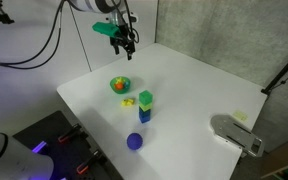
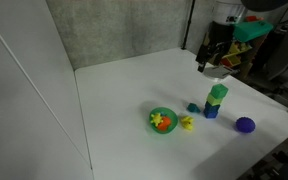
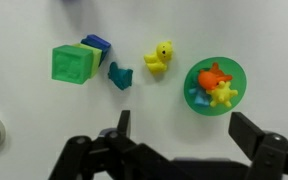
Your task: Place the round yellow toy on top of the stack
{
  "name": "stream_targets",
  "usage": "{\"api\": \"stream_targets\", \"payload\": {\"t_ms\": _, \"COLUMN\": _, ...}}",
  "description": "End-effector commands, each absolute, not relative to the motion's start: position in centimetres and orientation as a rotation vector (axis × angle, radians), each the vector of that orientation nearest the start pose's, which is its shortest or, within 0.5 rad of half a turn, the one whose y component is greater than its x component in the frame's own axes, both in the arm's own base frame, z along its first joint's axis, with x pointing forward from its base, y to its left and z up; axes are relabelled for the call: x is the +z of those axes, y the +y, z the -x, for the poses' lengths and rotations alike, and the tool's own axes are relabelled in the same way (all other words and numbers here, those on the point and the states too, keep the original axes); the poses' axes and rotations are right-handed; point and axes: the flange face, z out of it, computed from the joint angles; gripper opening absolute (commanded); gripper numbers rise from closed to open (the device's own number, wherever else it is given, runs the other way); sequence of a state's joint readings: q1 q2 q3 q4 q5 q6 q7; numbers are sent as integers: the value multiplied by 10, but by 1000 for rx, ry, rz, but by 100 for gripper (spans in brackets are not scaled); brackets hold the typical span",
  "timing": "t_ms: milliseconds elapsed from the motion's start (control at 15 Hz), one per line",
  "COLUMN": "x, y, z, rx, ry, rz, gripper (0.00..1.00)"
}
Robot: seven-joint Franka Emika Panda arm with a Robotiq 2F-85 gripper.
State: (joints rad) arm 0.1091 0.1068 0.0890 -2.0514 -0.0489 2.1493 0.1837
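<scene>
The round yellow toy (image 3: 160, 57) lies on the white table between the stack and a green bowl; it also shows in both exterior views (image 1: 128, 101) (image 2: 187, 123). The stack (image 3: 72, 65) is a green block over yellow and blue ones, standing upright (image 1: 145, 105) (image 2: 216, 100). My gripper (image 3: 186, 130) is open and empty. It hangs high above the table's far part (image 1: 122, 42) (image 2: 206, 58), well away from the toy and the stack.
A green bowl (image 3: 236, 72) holds an irregular orange thing and a spiky yellow piece. A small teal piece (image 3: 120, 75) lies beside the stack. A round purple-blue toy (image 1: 134, 141) sits near the table's edge. A grey device (image 1: 234, 133) stands at a corner.
</scene>
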Motion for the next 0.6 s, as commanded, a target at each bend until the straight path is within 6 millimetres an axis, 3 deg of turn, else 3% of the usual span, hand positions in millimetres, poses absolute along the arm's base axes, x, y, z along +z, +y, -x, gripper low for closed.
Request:
{"api": "stream_targets", "payload": {"t_ms": 0, "x": 363, "y": 132, "z": -571, "rx": -14, "ry": -29, "rz": 3175, "gripper": 100}}
{"api": "stream_targets", "payload": {"t_ms": 533, "x": 282, "y": 182, "z": -590, "rx": 110, "ry": -31, "rz": 3180, "gripper": 100}}
